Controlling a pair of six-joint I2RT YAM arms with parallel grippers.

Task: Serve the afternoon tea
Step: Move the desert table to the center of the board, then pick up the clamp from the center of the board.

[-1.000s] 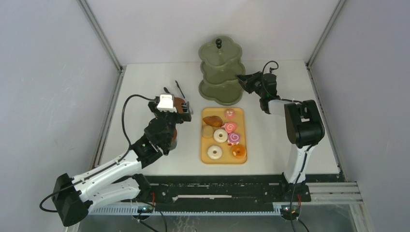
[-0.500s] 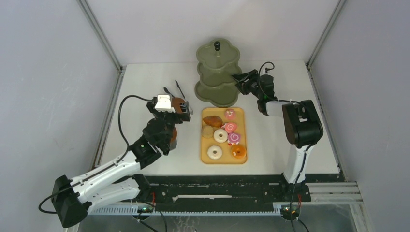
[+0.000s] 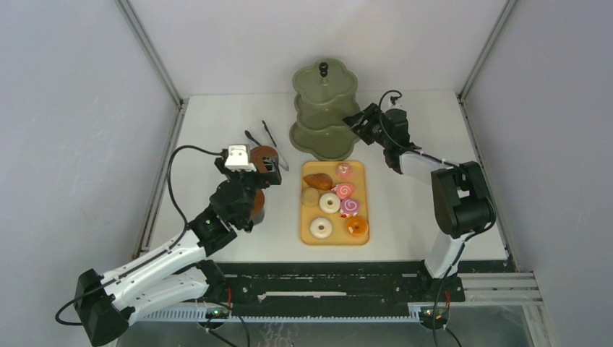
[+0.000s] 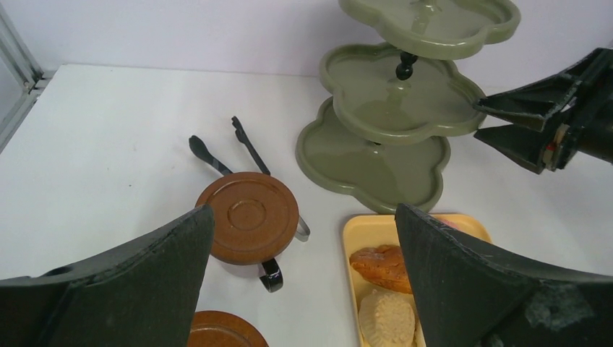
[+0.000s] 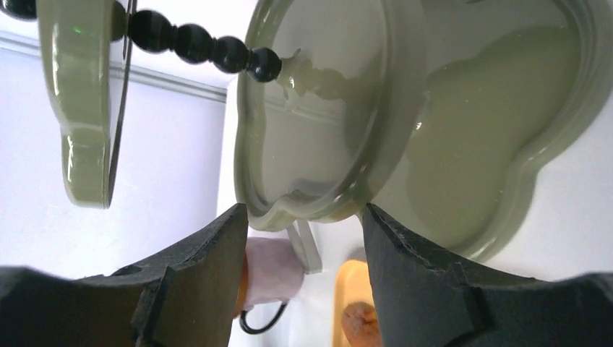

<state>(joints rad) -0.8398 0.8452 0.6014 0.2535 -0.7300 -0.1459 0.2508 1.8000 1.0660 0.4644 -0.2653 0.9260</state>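
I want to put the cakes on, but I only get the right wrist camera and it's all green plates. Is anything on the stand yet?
Observer: No. From above, the stand holds no treats; they all lie on the yellow tray in front of it.
Operator: What's next to the tray?
Observer: A brown-topped mug sits to its left, with black tongs just beyond it.
Operator: Is the other hand busy?
Observer: The left gripper is open near that mug, holding nothing.
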